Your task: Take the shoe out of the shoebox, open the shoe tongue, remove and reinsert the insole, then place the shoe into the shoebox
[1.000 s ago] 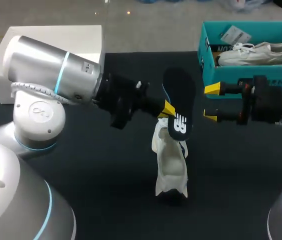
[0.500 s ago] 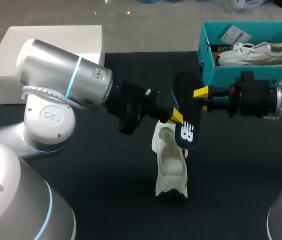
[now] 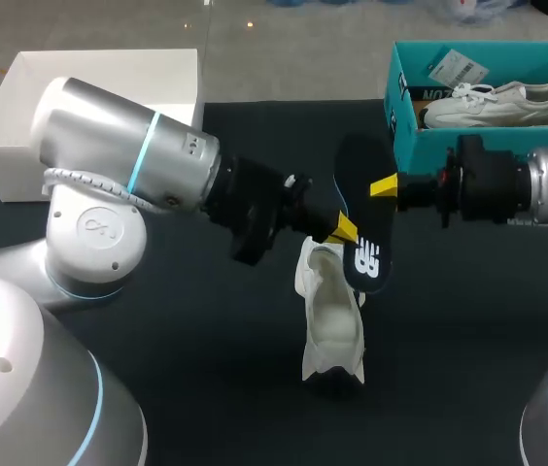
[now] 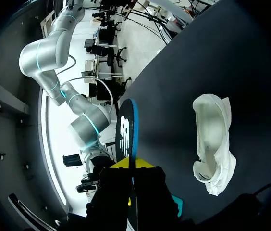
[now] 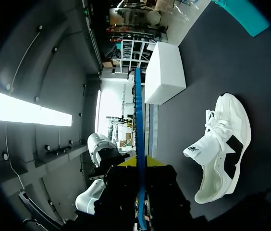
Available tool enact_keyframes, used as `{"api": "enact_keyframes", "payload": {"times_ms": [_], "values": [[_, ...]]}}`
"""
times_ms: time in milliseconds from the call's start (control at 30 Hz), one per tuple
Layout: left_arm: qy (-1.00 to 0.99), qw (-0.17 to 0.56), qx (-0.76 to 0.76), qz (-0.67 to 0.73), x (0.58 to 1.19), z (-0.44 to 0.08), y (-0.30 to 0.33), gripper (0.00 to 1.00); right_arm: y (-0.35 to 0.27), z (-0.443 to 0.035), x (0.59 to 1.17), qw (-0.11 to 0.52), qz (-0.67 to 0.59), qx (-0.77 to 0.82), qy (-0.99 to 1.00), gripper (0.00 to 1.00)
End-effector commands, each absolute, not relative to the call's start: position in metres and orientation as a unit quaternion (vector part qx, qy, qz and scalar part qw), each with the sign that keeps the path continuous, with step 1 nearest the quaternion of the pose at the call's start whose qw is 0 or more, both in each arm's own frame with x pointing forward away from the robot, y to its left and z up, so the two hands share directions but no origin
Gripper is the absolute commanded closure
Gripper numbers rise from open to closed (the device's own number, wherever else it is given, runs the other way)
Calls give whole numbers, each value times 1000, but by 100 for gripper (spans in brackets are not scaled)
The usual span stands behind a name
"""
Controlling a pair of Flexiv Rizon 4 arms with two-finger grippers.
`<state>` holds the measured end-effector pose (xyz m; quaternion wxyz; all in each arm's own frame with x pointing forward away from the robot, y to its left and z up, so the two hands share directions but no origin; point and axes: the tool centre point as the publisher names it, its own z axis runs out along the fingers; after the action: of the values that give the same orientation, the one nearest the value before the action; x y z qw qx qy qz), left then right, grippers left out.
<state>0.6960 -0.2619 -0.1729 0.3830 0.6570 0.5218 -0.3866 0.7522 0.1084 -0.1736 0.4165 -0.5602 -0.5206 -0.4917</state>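
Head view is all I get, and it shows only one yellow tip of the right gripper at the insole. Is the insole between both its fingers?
Observer: Yes. In the right wrist view the insole runs edge-on between the two yellow tips of the right gripper, one against each face.
Operator: And the other arm?
Observer: Its wrist view shows the same: the left gripper has a yellow tip on each side of the insole.
Operator: Anything else I'm missing?
Observer: The right wrist view shows a black patch on the white side of the shoe.
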Motion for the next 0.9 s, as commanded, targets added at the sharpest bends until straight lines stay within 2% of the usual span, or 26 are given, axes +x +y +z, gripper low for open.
{"api": "enact_keyframes", "payload": {"times_ms": [33,533,700,800,900], "values": [[536,378,649,-386,693,-168,-253,0,104,-178,752,421,-487,-563,-519,100],[637,183,672,-329,732,-141,-195,0,106,-195,744,421,-458,-568,-538,100],[646,89,698,-297,742,-133,-190,0,112,-198,742,415,-448,-569,-551,100],[651,57,702,-282,745,-127,-191,0,114,-200,741,414,-443,-569,-555,100],[649,56,711,-266,748,-120,-193,0,116,-200,740,416,-442,-567,-557,100]]}}
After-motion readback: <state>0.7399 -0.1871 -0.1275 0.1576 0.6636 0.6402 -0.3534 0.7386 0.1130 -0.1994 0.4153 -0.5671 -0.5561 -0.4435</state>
